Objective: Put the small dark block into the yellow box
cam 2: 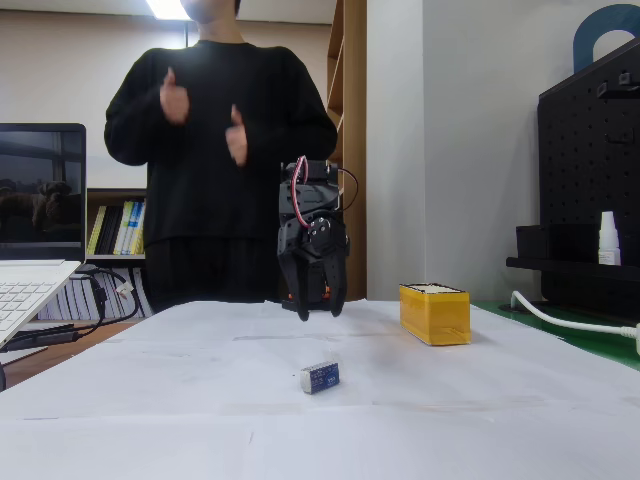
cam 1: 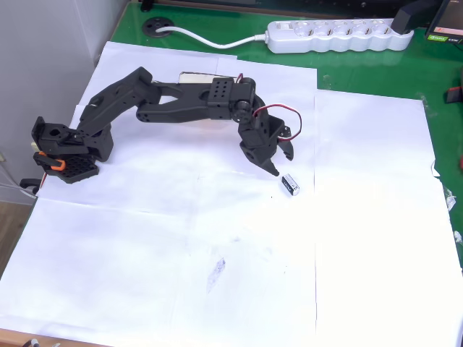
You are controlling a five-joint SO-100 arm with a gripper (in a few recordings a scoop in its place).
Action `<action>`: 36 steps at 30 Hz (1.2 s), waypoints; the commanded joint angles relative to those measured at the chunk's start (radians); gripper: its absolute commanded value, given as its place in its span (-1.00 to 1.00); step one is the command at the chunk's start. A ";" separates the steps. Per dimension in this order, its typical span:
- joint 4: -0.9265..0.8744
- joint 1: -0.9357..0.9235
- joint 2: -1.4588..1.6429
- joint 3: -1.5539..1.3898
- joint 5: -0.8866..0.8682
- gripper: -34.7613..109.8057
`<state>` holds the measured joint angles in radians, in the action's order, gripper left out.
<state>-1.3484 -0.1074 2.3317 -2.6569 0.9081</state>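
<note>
The small dark block (cam 1: pixel 291 185) lies on the white paper, a tiny black piece with a silvery face; in the fixed view the block (cam 2: pixel 320 377) sits near the middle of the table. My gripper (cam 1: pixel 282 163) hangs just above and behind it, open, with nothing between its fingers. In the fixed view the gripper (cam 2: pixel 318 303) points down, its tips clear of the paper. The yellow box (cam 2: pixel 435 313) stands on the paper to the right of the gripper. From above, the arm hides most of the yellow box (cam 1: pixel 197 75), and just a pale strip of its rim shows.
A white power strip (cam 1: pixel 336 36) with its cable lies on the green mat at the back. A person (cam 2: pixel 220 130) stands behind the table with both hands raised. A laptop (cam 2: pixel 30 285) sits at the left edge. White paper sheets (cam 1: pixel 217 275) cover the table.
</note>
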 commanded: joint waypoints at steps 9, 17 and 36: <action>0.098 -0.020 0.044 -0.115 -0.009 -0.34; 0.167 -0.025 0.097 -0.121 -0.003 -0.34; 0.218 -0.029 0.187 -0.155 0.035 -0.48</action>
<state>-1.1305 -0.1243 2.5449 -2.7029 0.9357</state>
